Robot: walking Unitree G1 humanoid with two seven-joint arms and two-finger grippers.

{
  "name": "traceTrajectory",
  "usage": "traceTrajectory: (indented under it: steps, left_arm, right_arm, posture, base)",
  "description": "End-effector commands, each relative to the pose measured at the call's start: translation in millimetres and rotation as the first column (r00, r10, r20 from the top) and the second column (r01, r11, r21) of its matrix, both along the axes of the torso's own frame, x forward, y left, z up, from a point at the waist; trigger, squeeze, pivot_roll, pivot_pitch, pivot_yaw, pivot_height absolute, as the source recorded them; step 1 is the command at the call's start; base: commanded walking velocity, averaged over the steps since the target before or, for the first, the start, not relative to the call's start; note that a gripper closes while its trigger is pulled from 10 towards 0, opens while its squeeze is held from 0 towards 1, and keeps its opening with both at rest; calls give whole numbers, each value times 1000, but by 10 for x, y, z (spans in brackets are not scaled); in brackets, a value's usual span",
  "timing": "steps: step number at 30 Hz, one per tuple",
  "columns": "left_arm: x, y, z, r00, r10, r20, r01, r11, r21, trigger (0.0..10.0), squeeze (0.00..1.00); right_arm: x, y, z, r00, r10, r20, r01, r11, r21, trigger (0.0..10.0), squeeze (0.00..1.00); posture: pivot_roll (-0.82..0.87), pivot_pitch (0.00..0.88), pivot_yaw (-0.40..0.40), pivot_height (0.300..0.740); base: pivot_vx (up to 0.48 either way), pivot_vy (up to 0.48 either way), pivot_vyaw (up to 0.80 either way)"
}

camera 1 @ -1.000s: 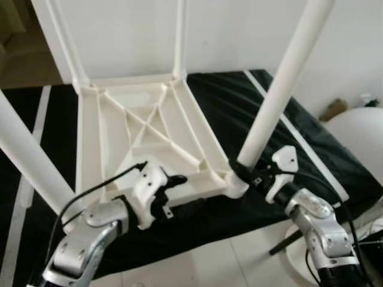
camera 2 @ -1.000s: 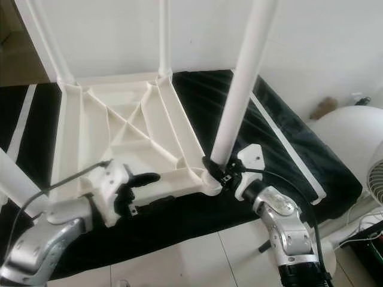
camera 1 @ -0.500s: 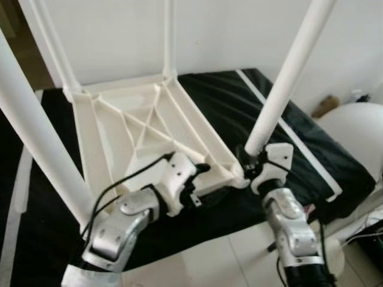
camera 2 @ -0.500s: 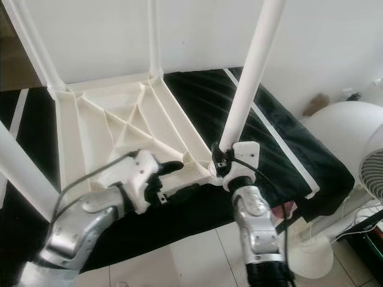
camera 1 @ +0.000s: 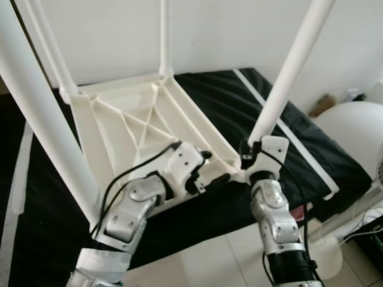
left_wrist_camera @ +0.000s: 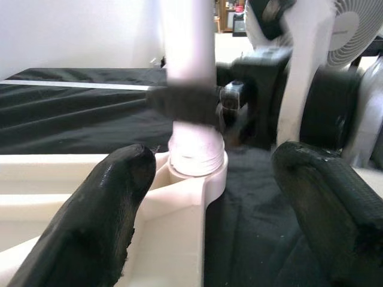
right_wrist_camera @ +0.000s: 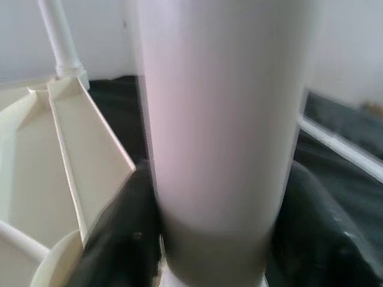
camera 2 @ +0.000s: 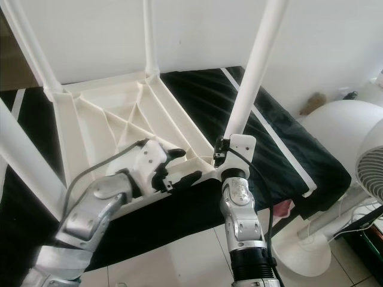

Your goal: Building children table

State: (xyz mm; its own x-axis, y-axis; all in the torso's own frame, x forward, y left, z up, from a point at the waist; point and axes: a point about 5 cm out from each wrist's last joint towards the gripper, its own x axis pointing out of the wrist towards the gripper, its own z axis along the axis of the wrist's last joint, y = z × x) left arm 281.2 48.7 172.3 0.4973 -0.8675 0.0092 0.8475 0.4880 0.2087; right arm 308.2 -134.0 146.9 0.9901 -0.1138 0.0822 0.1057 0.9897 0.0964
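The white plastic table (camera 1: 137, 125) lies upside down on a black cloth, its legs pointing up. My right gripper (camera 1: 246, 156) is shut on the near-right leg (camera 1: 287, 72) just above its corner socket (left_wrist_camera: 197, 173); in the right wrist view the leg (right_wrist_camera: 215, 119) sits between both black fingers (right_wrist_camera: 119, 221). My left gripper (camera 2: 182, 165) is open at the table's near rim, close to that same corner. One of its fingers (left_wrist_camera: 96, 203) lies over the rim and the other hangs past the edge above the cloth.
The near-left leg (camera 1: 42, 119) rises steeply beside my left arm. Two far legs (camera 1: 164, 36) stand against the white wall. A white fan (camera 2: 365, 179) on a round base (camera 2: 305, 251) stands on the tiled floor to the right, with cables beside it.
The view has shifted. My left gripper has slid along the near rim toward the right corner. My right arm has swung in under the leg, and its gripper still holds the leg's base.
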Motion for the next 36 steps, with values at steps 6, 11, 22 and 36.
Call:
traceTrajectory:
  steps: [6, 11, 22, 36]
  left_arm:
    - [151, 65, 34, 977, 212, -37, -214, 972, -97, 10000, 0]
    - [178, 67, 54, 978, 205, -46, -209, 973, -94, 10000, 0]
    - [162, 70, 75, 982, 187, -21, -188, 978, -91, 10000, 0]
    - [-115, -10, -136, 1000, 19, -7, -19, 999, 30, 10000, 0]
  right_arm:
    - [-28, -35, -225, 996, -18, -85, 19, 1000, 9, 10000, 1000]
    - [-41, -77, -211, 998, 16, -62, -15, 1000, 15, 10000, 1000]
    - [-105, -234, -154, 992, 128, 5, -128, 992, -18, 10000, 0]
    - [-106, -368, -27, 932, 361, 32, -347, 914, -210, 10000, 0]
  posture:
    - [-59, 57, -24, 740]
    - [-55, 59, -25, 740]
    - [-52, 62, -29, 740]
    - [-59, 33, -27, 740]
  base:
    - [0, 0, 0]
    - [0, 0, 0]
    - [0, 0, 0]
    - [0, 0, 0]
